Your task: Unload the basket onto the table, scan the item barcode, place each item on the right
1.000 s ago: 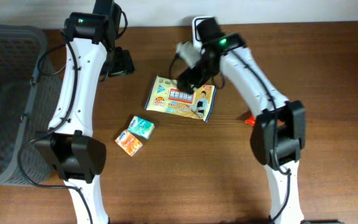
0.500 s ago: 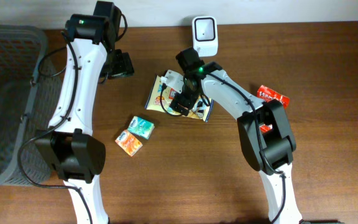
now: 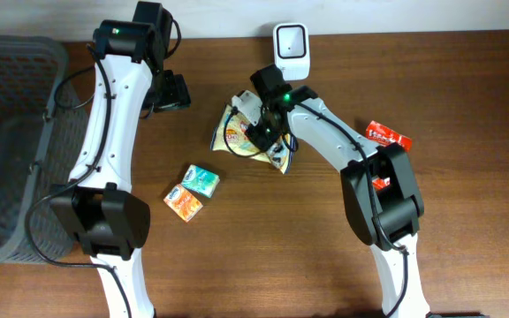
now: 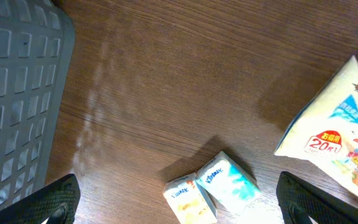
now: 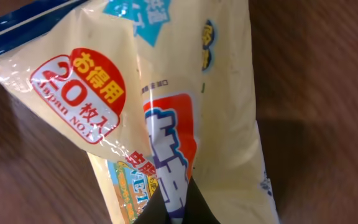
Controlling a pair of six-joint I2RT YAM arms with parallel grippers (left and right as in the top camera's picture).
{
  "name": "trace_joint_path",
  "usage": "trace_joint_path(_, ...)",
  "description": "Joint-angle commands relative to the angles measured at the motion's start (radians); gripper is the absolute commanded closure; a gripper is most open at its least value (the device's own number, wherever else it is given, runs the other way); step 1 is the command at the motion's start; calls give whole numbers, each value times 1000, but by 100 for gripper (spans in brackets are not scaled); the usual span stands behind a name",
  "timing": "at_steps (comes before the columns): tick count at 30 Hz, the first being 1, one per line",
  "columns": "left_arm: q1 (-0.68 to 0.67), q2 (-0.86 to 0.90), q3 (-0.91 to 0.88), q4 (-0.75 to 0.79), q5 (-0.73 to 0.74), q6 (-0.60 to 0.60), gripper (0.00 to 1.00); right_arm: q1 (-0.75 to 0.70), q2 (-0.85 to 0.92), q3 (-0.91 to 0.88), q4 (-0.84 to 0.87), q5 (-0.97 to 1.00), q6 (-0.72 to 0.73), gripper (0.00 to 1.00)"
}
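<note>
Your yellow packet [image 3: 237, 134] with the red "20" badge sat near the middle of the wooden table [image 3: 467, 221], a little in front of the white barcode scanner [image 3: 290, 41] and not touching it. Its film was bunched up and creased rather than lying flat, and from the left wrist view its near corner looked tipped up off the wood; whether the whole packet was clear of the table could not be told. Your right gripper [image 3: 263, 132] was clamped tight on it, the two fingertips pinching a fold of the printed film between them, as the right wrist view showed from close up. Your left gripper [image 3: 173, 91] hung over bare wood to the left of the packet with its jaws spread fully wide and nothing between them. In front of it lay two small tissue packs side by side and touching, a teal pack [image 3: 202, 179] and an orange pack [image 3: 184, 202], well apart from the packet. A red packet [image 3: 387, 135] lay off to the right beside your right arm, and a grey mesh basket [image 3: 7, 141] stood at the far left edge.
</note>
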Motion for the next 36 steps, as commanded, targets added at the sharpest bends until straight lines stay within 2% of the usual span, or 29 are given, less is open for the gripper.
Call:
trace_joint_path(1, 5, -10, -6, 2, -7, -13, 1, -45, -63, 92, -13, 33, 240, 96)
trace_joint_path(6, 5, -10, -7, 2, -7, -13, 1, -154, -111, 257, -10, 33, 514, 96)
trace_joint_path(8, 5, -10, -8, 6, -7, -13, 1, -204, -111, 266, 45, 33, 654, 96)
trace_joint_path(10, 5, -10, -9, 11, -6, -13, 1, -242, -101, 265, 125, 41, 720, 96)
trace_joint_path(14, 5, -10, -13, 13, -6, -13, 1, -258, -63, 264, 253, 177, 723, 96)
trace_joint_path(16, 5, -10, -19, 21, -6, -13, 1, -256, -43, 264, 280, 183, 722, 96)
trace_joint_path(23, 5, -10, -64, 59, 36, -12, 1, -256, -18, 264, 277, 240, 721, 96)
trace_joint_path(27, -8, -10, -64, 55, 47, -12, 1, -297, -108, 265, 224, 244, 711, 96)
trace_joint_path(32, -14, -10, -64, 55, 49, -12, 1, -470, -233, 265, 90, 252, 744, 96)
trace_joint_path(34, -26, -10, -64, 55, 49, -12, 1, -616, -235, 264, -58, 269, 831, 96)
trace_joint_path(36, -30, -10, -64, 55, 49, -12, 1, -718, -216, 264, -143, 272, 830, 96)
